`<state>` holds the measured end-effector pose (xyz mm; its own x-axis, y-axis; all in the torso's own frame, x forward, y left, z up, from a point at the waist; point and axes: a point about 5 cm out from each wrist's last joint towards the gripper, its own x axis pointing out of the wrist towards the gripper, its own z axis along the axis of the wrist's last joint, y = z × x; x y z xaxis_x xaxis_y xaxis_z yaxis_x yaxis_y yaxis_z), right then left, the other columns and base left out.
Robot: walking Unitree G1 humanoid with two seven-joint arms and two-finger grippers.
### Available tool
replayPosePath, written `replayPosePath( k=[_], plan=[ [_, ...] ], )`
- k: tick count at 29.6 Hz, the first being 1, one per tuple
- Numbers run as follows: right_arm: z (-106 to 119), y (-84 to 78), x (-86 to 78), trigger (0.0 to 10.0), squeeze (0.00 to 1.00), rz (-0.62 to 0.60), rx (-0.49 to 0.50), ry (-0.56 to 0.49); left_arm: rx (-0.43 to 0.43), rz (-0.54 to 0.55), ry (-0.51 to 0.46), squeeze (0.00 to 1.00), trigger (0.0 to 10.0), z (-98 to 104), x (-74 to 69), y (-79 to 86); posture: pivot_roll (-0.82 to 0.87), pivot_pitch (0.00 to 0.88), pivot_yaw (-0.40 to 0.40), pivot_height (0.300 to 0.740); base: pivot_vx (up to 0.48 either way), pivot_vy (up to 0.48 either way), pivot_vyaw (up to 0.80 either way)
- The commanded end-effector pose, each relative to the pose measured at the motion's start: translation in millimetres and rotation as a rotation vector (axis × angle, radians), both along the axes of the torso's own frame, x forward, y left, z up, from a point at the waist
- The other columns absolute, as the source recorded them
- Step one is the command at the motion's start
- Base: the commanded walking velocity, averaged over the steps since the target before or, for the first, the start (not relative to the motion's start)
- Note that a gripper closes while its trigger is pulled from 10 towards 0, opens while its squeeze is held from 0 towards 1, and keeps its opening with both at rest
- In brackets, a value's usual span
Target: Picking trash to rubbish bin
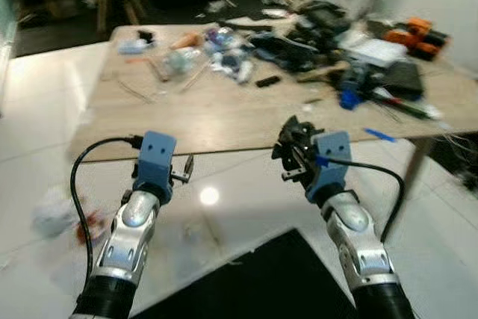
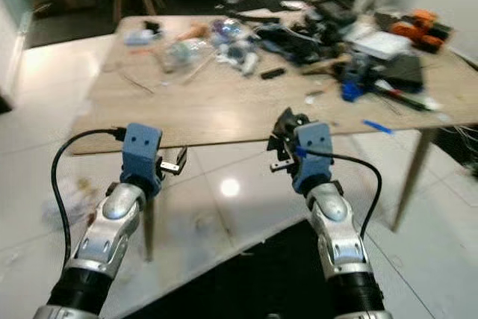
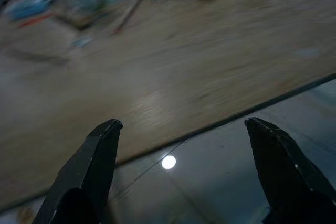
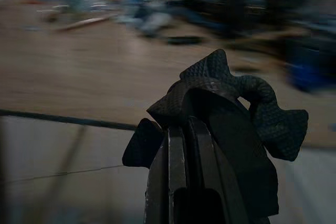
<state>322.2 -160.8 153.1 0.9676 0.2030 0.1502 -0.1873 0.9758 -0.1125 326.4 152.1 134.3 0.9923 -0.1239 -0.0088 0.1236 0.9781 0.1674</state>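
Observation:
My right gripper [image 1: 293, 156] is shut on a crumpled black textured scrap [image 4: 226, 95], held in front of the near edge of the wooden table [image 1: 224, 117]. The scrap [image 1: 296, 134] bunches around the fingertips. My left gripper [image 3: 181, 124] is open with nothing between its fingers [image 3: 105, 145], and hovers just before the table's near edge over the white floor. The left gripper [image 1: 185, 167] is at about the same height as the right one. On the floor at the left lies a white crumpled wad [image 1: 51, 211] with a reddish bit [image 1: 88, 225] beside it.
The far half of the table is heaped with clutter: plastic wrappers [image 1: 224, 54], black bags [image 1: 314, 24], a blue object [image 1: 349, 97], an orange tool [image 1: 418, 33]. A black mat [image 1: 261, 282] lies on the glossy white tiles below my arms. Stools stand behind the table.

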Motion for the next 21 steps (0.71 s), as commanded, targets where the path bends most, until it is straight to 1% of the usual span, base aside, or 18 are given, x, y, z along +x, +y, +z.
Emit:
replayPosePath(
  k=[1,5,6,7,11,13,14,15,16,18,21],
  plan=[
    [-4.6,-8.9,-2.1,10.0,0.00,-0.045,0.003,0.002,0.006,0.022,0.003,0.00,10.0,0.2,1.0,5.2,-0.09,0.067,-0.007,0.740,0.000,0.000,-0.80],
    [-2.3,-8.7,-2.0,10.0,0.00,-0.058,-0.011,-0.015,-0.006,0.006,-0.001,0.00,10.0,3.0,2.6,1.7,-0.09,0.074,0.000,0.740,0.000,0.000,-0.80],
    [-2.2,-7.4,-1.8,10.0,0.00,-0.057,-0.015,-0.020,-0.001,-0.034,-0.005,0.00,10.0,2.4,3.1,-6.3,-0.09,0.067,-0.004,0.740,0.000,0.000,-0.80],
    [-3.5,-6.7,-1.9,10.0,0.00,-0.055,-0.014,-0.016,0.003,-0.041,-0.005,0.00,10.0,1.1,2.9,-8.3,-0.09,0.067,-0.004,0.740,0.000,0.000,-0.80],
    [-10.3,-4.0,-4.0,10.0,0.00,-0.042,-0.003,0.011,-0.034,-0.005,0.043,0.00,10.0,-6.5,2.1,-7.8,-0.10,0.063,-0.005,0.740,0.000,0.000,-0.80],
    [-11.3,-4.0,-4.5,10.0,0.00,-0.044,-0.001,0.013,-0.033,-0.004,0.044,0.00,10.0,-6.8,2.2,-7.9,-0.10,0.063,-0.005,0.740,0.000,0.000,-0.80],
    [-15.8,-4.0,-6.4,10.0,0.00,-0.048,0.001,0.025,-0.013,0.000,0.041,0.00,10.0,-6.5,2.5,-8.1,-0.09,0.075,-0.015,0.740,0.000,0.000,-0.80],
    [-15.8,-4.0,-6.4,10.0,0.00,-0.048,0.001,0.025,-0.013,0.000,0.041,0.00,10.0,-6.5,2.5,-8.1,-0.09,0.075,-0.015,0.740,0.000,0.000,-0.80],
    [-23.3,-5.5,-8.5,10.0,0.00,-0.052,0.011,0.050,0.007,-0.004,0.039,0.00,10.0,-6.9,2.4,-8.6,-0.08,0.069,-0.030,0.740,0.000,0.000,-0.80],
    [-31.5,-7.2,-10.3,10.0,0.00,-0.059,0.032,0.079,0.025,-0.005,0.042,0.00,10.0,-8.3,1.8,-8.2,-0.07,0.061,-0.033,0.740,0.000,0.000,-0.80],
    [-39.1,-5.7,-10.9,10.0,0.00,-0.062,0.049,0.107,0.025,0.004,0.057,0.00,10.0,-12.5,-1.1,-4.8,-0.07,0.056,-0.029,0.740,0.000,0.000,-0.80]
  ],
)
